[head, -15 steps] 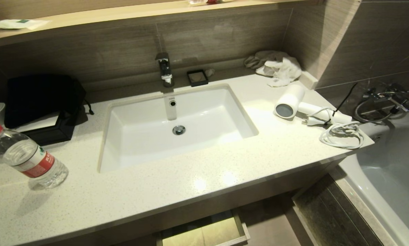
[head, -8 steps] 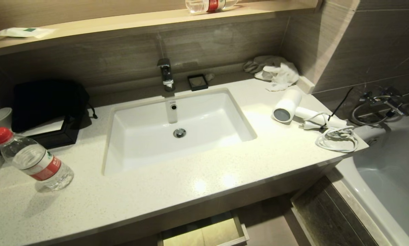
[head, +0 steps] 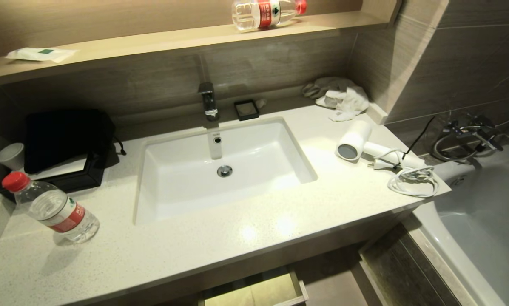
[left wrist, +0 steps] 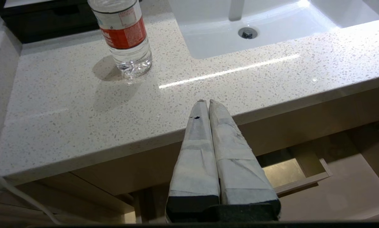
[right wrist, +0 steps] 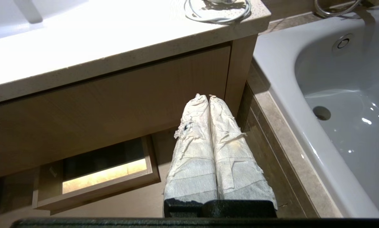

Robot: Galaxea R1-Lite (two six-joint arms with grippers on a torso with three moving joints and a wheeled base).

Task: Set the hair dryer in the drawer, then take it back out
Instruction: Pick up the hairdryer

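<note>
A water bottle stands near the counter's front left corner — a black bag behind it. Crumpled towels fill the back right corner; a second bottle lies on the shelf.

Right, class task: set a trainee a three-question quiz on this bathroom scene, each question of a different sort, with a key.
1. True or false: the hair dryer lies inside the drawer.
2. Multiple choice: the upright bottle with the red cap stands A) in the sink, B) on the countertop left of the sink, C) in the bathtub.
3. Fill in: the left gripper and right gripper both have their fingers ____.

Key: 1 false, it lies on the countertop right of the sink, and the drawer below stands open; 2 B; 3 shut.
</note>
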